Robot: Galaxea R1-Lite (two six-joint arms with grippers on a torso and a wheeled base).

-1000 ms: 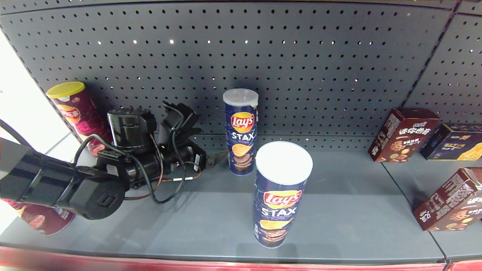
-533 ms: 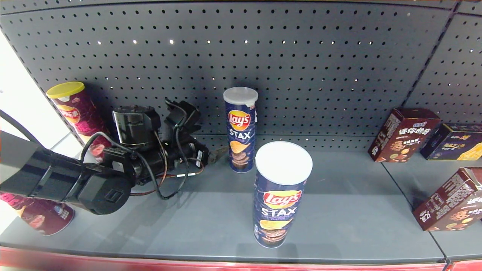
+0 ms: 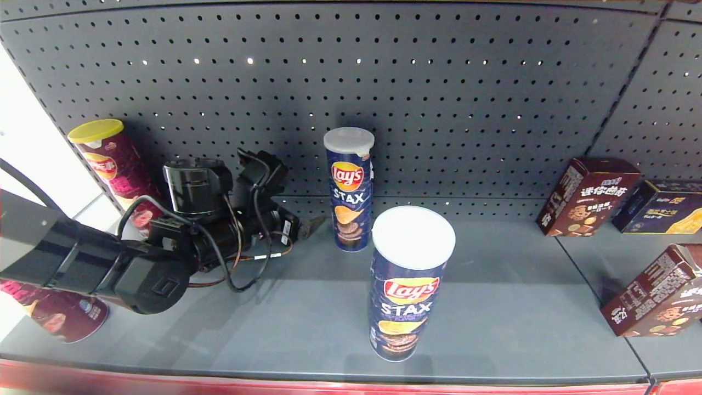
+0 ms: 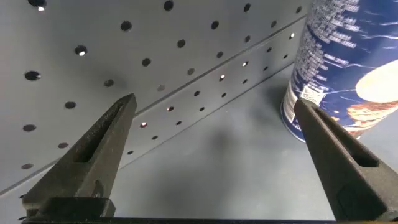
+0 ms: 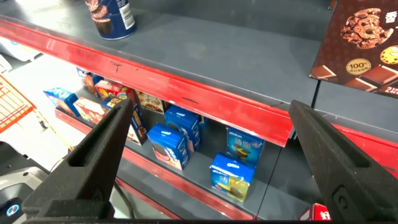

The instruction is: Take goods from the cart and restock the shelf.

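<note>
Two blue chip cans stand upright on the grey shelf [image 3: 510,307]. One can [image 3: 349,189] is at the back near the pegboard wall, the other [image 3: 408,282] near the front edge. My left gripper [image 3: 312,225] lies low on the shelf just left of the back can, open, with nothing between its fingers. In the left wrist view the gripper [image 4: 214,102] spans bare shelf, and the back can [image 4: 348,62] stands just outside one finger. My right gripper [image 5: 211,106] hangs open and empty in front of the shelf's red edge [image 5: 186,87], below the front can [image 5: 112,15].
A maroon can with a yellow lid [image 3: 112,164] stands at the back left, another maroon can [image 3: 66,315] at the front left. Brown boxes [image 3: 587,197] [image 3: 652,299] and a dark blue box [image 3: 663,208] fill the right. Blue packs [image 5: 180,134] sit on the lower shelf; an orange cart [image 5: 12,102] is beside it.
My left arm has shifted slightly, its fingertip drawing a little away from the back can. That can still stands straight. The front can has not moved.
</note>
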